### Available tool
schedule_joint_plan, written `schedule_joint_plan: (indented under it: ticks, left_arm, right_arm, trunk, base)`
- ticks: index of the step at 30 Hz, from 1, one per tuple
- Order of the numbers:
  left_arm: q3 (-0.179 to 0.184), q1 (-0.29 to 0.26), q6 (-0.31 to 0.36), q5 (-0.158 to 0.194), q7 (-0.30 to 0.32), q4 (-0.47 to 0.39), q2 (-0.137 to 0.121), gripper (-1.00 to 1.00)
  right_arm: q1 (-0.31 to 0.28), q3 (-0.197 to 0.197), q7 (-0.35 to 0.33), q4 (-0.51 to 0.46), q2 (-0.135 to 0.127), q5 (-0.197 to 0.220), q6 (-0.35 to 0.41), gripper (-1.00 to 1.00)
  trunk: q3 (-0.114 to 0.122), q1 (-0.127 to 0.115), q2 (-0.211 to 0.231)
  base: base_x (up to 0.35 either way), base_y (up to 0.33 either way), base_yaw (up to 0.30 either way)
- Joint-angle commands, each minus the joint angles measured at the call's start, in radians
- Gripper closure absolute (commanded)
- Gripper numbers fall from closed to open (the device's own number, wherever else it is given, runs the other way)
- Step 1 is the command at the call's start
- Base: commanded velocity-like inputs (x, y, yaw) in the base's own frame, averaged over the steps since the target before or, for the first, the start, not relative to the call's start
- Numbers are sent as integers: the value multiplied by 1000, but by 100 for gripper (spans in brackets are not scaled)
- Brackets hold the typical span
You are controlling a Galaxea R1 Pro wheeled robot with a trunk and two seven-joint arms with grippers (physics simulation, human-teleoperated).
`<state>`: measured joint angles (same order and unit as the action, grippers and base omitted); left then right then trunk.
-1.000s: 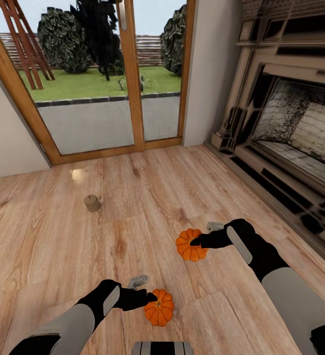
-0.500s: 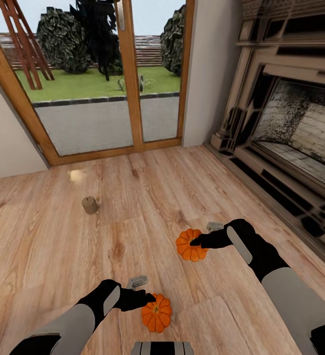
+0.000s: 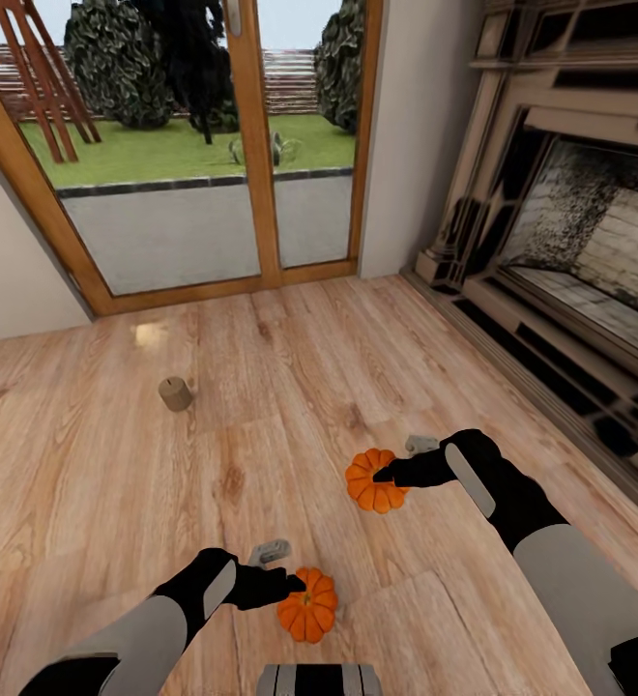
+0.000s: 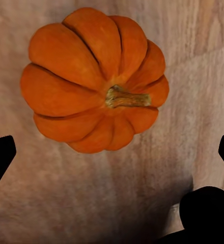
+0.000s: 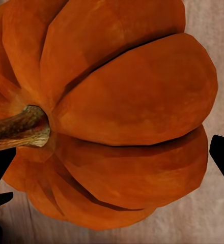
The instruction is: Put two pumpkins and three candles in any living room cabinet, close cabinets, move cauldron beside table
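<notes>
Wood floor [image 3: 290, 387] by glass doors [image 3: 193, 145]. Our left gripper [image 3: 295, 585] against one pumpkin [image 3: 308, 604], right gripper [image 3: 385, 474] against other pumpkin [image 3: 374, 480]; grip state we cannot tell. Candle [image 3: 174, 392] well apart, toward doors.

The pumpkin [image 3: 308, 604] by the left gripper [image 3: 295, 583] has shifted slightly toward the left arm's side since a second ago. The head camera has tipped down and turned slightly, so the candle [image 3: 174, 392] and the glass door [image 3: 169, 145] now sit a bit differently in the head view.
</notes>
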<state>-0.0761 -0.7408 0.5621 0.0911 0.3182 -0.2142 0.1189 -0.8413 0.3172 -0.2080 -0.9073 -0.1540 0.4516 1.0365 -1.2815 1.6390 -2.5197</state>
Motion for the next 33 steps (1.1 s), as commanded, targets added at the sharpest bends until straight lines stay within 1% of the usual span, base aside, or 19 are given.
schedule_joint_plan:
  ticks: [1,14,18,19,27,31,33]
  left_arm:
    - [-8,0,10,7,-2,-1,1,-100]
    - [-8,0,4,7,-1,-2,2,-100]
    - [-8,0,-25,8,-1,-2,2,-100]
    - [-8,0,-42,8,0,-2,2,-100]
    - [-7,0,-49,7,-2,-2,3,-100]
    - [-7,-11,-41,7,-56,-2,9,-100]
    - [-7,-30,-31,8,-83,-2,15,-100]
  right_arm:
    - [-1,2,-10,-1,-1,-8,2,100]
    - [-1,3,-10,-1,-1,-10,2,100]
    - [-1,3,-10,-1,-1,-10,2,100]
    - [0,3,-9,-1,-1,-10,2,100]
    - [1,3,-8,-1,0,-11,2,100]
    - [1,5,-8,-1,1,-11,2,100]
    - [1,5,-8,-1,1,-11,2,100]
  trunk:
    - [-5,0,-1]
    - [-55,6,-4]
    - [-55,6,-4]
    - [-55,6,-4]
    - [-55,6,-4]
    - [-55,6,-4]
    - [-55,6,-4]
  base:
    - [0,0,0]
    - [0,0,0]
    - [0,0,0]
    - [0,0,0]
    - [0,0,0]
    - [0,0,0]
    - [0,0,0]
